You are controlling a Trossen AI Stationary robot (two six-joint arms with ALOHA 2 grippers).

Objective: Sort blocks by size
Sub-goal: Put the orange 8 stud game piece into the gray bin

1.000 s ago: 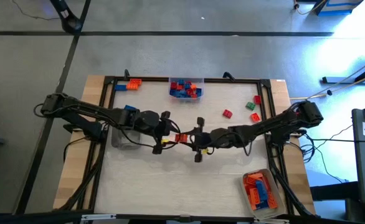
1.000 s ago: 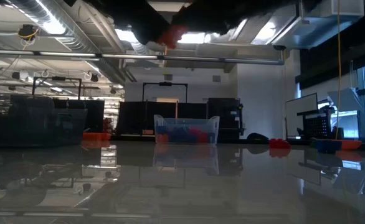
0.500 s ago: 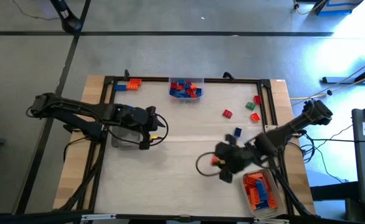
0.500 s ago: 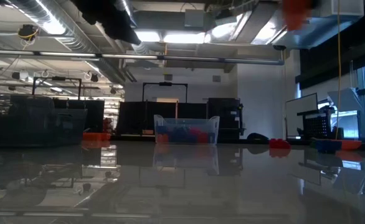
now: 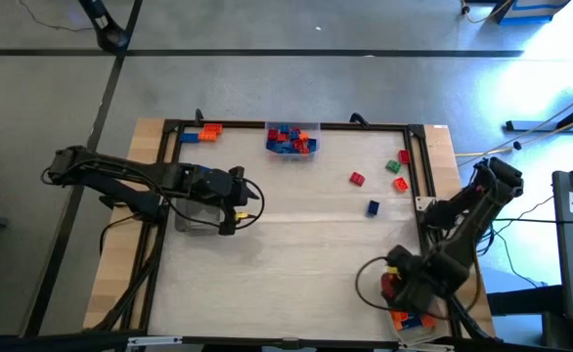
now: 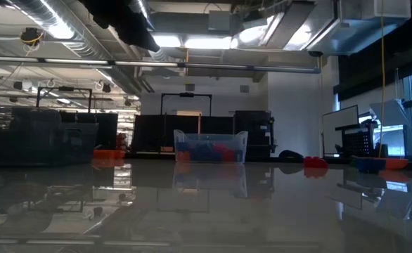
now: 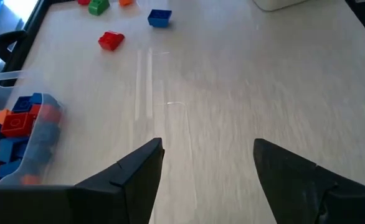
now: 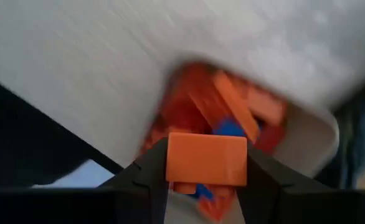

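The right arm reaches from the table's right edge toward the near right corner, bent at the elbow, its wrist turned down over the clear tray (image 5: 411,315) that sits there. The right gripper (image 8: 206,163) holds an orange block (image 8: 207,160) clamped between its two fingers, directly above that tray, which is filled with orange, red and a few blue blocks (image 8: 223,118).

The left arm stretches in from the table's left edge and stops over the left part of the table, beside another clear tray (image 5: 197,217). The left gripper (image 7: 206,163) is spread wide with nothing between its fingers, pointing across the bare tabletop (image 7: 232,93).

A third tray (image 5: 292,140) at the far edge holds mostly blue and red blocks. Loose on the table toward the far right lie a red block (image 5: 357,178), a blue block (image 5: 373,207), and a green block (image 5: 392,166) with a red one just beside it. An orange and blue pair (image 5: 200,132) sits at the far left corner.
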